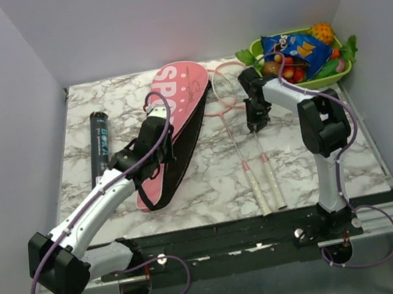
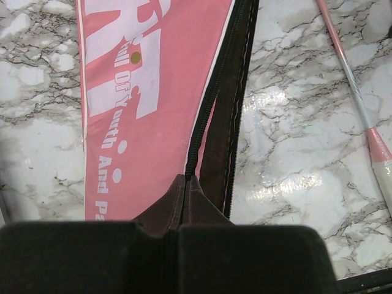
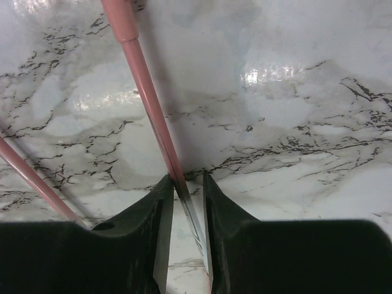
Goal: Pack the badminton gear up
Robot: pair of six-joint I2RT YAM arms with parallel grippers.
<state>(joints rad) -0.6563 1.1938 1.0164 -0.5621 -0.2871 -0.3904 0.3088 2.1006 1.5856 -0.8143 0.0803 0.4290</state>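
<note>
The long pink racket bag [image 1: 176,116] with white lettering lies diagonally at the table's centre left. My left gripper [image 1: 163,139] sits on its black zipped edge. In the left wrist view the gripper [image 2: 185,180] is shut on the zipper edge of the bag [image 2: 153,92]. Two pink-framed rackets [image 1: 247,153] lie side by side right of the bag, white handles toward me. My right gripper [image 1: 257,122] is low over them. In the right wrist view the gripper [image 3: 187,184] is narrowly open astride one pink shaft [image 3: 147,92]. The dark tube [image 1: 99,141] lies at the left. Shuttlecocks are out of view.
A green tray [image 1: 346,69] of fruit and snack packs stands at the back right corner. White walls close in the table on three sides. The second racket's shaft [image 3: 30,177] runs just left of my right gripper. A racket shaft [image 2: 355,86] lies right of the bag.
</note>
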